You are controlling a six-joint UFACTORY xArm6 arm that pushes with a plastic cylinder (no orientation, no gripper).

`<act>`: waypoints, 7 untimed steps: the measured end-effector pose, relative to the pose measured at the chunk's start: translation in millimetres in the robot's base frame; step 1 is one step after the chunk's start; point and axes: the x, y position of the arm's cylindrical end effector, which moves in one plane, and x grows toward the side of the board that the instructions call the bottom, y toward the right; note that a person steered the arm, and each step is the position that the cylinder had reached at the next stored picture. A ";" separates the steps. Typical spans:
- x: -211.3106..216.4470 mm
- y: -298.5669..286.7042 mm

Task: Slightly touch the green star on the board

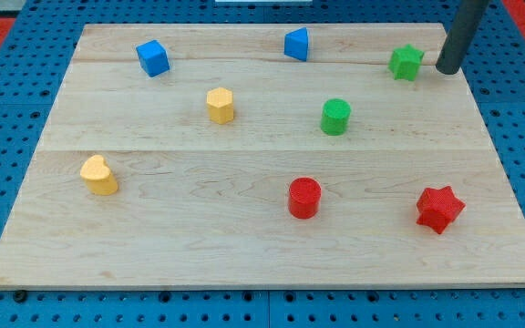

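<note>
The green star [406, 62] sits on the wooden board [244, 237] near the view's top right. My tip [447, 69] is the lower end of a dark rod that comes down from the view's top right corner. It stands just to the right of the green star, with a small gap of board between them.
Also on the board are a green cylinder [335, 117], a blue cube [152, 57], a blue block [297, 44], a yellow hexagonal block [220, 105], a yellow heart-shaped block [99, 175], a red cylinder [304, 198] and a red star [439, 209]. The board's right edge lies close to my tip.
</note>
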 end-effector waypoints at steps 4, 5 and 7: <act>27.3 -48.6; 49.3 -48.5; 54.8 -48.5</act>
